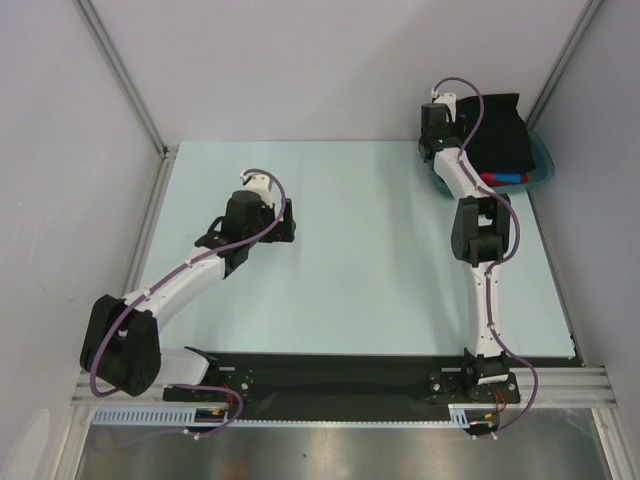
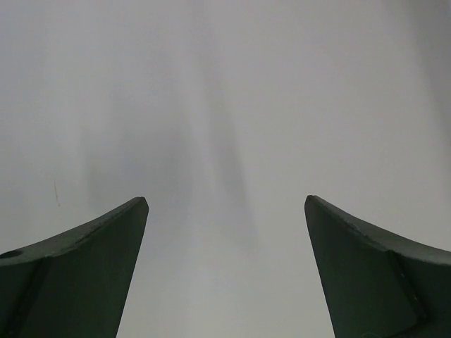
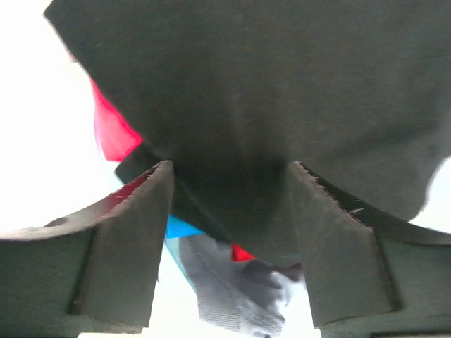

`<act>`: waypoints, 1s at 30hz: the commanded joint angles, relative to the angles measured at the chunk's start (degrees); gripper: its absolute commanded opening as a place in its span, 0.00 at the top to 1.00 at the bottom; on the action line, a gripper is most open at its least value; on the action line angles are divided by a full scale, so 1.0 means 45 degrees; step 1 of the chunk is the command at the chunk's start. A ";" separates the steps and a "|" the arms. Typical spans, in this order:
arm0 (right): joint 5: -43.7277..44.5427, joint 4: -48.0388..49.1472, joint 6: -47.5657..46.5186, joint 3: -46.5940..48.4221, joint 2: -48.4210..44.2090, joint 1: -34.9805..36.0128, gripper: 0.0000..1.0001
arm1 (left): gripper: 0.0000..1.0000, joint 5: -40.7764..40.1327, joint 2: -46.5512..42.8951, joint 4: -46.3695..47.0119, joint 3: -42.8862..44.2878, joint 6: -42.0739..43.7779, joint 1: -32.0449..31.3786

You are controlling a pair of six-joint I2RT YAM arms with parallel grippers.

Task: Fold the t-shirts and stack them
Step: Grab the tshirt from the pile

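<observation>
While the left tool (image 2: 225, 201) hangs wide open and empty over the tabletop (image 1: 370, 270), well left of the teal basin (image 1: 543, 160), the right tool (image 3: 229, 165) sits at that basin, partly open astride a fold of the black t-shirt (image 3: 268, 84), not visibly clamped. The red t-shirt (image 3: 109, 130) and blue t-shirt (image 3: 180, 227) lie beneath. Likely step: fetching the first shirt. Next: pinch firmly, lift clear.

A plain black t-shirt (image 1: 497, 130) covers the teal basin (image 1: 545, 160), with a red t-shirt (image 1: 490, 178) and a bright blue t-shirt (image 1: 512, 178) inside the basin; the table (image 1: 370, 260) is pale mint.
</observation>
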 commanded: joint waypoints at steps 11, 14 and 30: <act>0.1147 -0.0466 0.1384 0.0163 -0.0247 -0.0930 1.00 | 0.00 0.0206 0.0087 0.0333 0.0359 0.0200 -0.0110; 0.0701 -0.0271 0.1423 -0.0364 -0.0851 -0.0950 1.00 | 0.00 0.0244 0.0067 0.0412 0.0261 0.0161 -0.0110; -0.1334 -0.0404 0.0036 -0.2574 -0.7178 0.1042 1.00 | 0.00 0.0635 -0.0088 0.0568 -0.0091 -0.0210 -0.0110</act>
